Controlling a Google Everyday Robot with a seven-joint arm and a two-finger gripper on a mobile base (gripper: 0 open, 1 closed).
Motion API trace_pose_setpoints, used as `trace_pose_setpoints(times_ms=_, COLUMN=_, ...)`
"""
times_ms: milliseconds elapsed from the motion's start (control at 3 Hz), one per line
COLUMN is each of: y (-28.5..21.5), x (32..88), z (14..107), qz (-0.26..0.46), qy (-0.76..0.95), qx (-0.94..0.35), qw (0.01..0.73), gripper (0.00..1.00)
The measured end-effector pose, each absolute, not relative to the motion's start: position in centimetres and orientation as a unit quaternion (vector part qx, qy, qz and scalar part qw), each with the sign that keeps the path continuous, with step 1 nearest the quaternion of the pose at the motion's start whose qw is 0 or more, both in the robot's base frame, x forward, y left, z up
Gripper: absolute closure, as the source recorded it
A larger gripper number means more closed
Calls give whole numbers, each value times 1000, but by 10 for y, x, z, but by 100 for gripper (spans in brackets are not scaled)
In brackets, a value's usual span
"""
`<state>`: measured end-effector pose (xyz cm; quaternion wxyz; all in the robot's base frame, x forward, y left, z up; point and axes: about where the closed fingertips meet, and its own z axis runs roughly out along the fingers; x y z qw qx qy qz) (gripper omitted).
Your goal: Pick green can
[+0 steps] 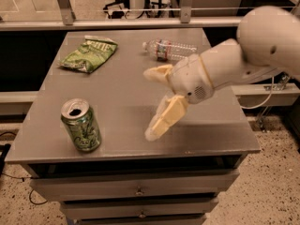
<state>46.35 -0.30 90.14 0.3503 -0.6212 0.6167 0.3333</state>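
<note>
1 upright green can (81, 125), jaws rt.

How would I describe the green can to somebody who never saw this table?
On the grey table, go to the front left corner, left of the open gripper. The green can stands upright there, alone. Unlike the flat chip bag and the lying water bottle at the back, it has a silver top.
</note>
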Motion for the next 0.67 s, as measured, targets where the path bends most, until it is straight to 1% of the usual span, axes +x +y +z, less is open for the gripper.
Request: trace_pose_setpoints(times_ms=667, y=77, x=452, z=876, qz=427, qy=523, qx=-630, qw=384, gripper=0)
